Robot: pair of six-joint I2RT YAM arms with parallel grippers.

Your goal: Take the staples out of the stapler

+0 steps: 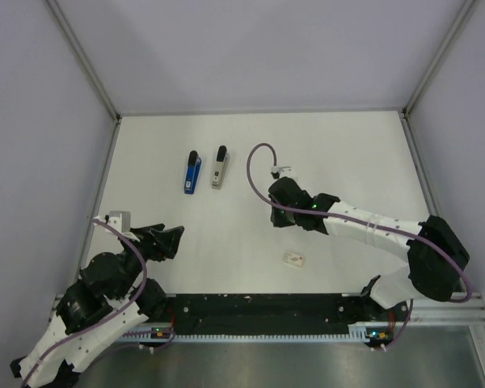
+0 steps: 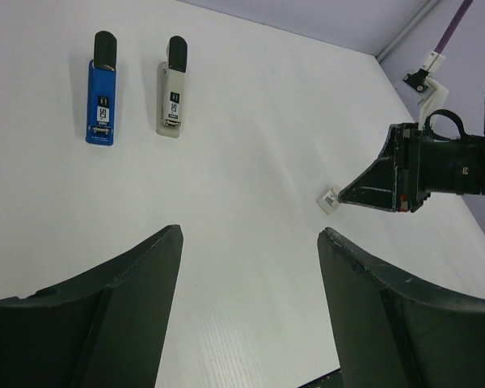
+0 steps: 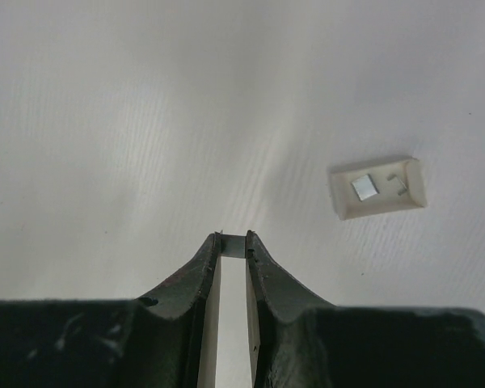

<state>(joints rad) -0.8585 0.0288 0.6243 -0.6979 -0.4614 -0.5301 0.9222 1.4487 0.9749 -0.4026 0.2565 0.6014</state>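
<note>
Two staplers lie side by side at the back left of the table, a blue stapler [image 1: 192, 173] [image 2: 101, 101] and a grey stapler [image 1: 219, 167] [image 2: 172, 99], both closed. My right gripper [image 1: 277, 217] [image 3: 234, 239] hovers mid-table, shut on a short silver strip of staples [image 3: 234, 246] pinched between its tips. A small white tray [image 1: 295, 259] [image 3: 377, 187] [image 2: 331, 199] lies to its right, holding a small block of staples [image 3: 364, 187]. My left gripper [image 1: 176, 241] [image 2: 250, 234] is open and empty, high at the near left, far from both staplers.
The white table [image 1: 347, 153] is walled by grey panels at the back and sides. A purple cable [image 1: 255, 166] loops over the right arm. A black rail [image 1: 259, 307] runs along the near edge.
</note>
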